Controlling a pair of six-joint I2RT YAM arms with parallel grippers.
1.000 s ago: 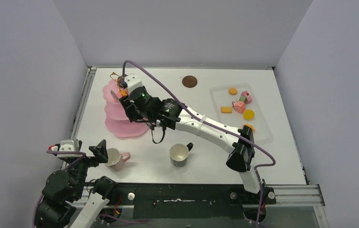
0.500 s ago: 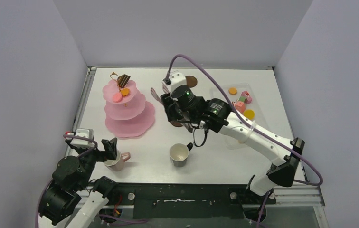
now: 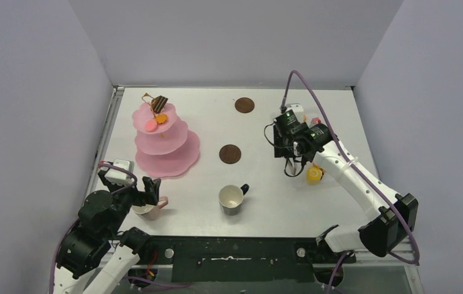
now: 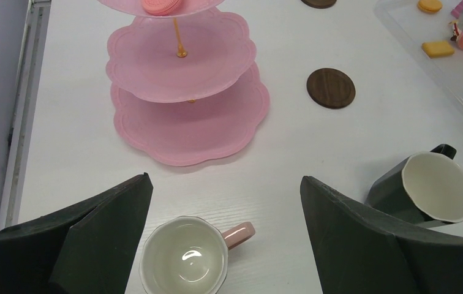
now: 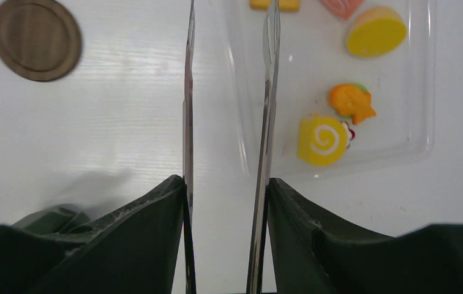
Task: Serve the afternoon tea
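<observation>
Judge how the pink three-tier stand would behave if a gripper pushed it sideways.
The pink stand probably slides rather than tips when pushed low: its bottom tier is the widest. Pushed near the top it may rock, since only a thin orange post joins the tiers. The pastries lying loose on the top tier would likely slip off.

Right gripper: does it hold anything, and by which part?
Yes. The right gripper holds the metal tongs, clamped from outside on both long arms, near their lower part.

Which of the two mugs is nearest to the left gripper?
The pink mug, in line with the gap of the open left gripper; the black mug stands farther right.
</observation>
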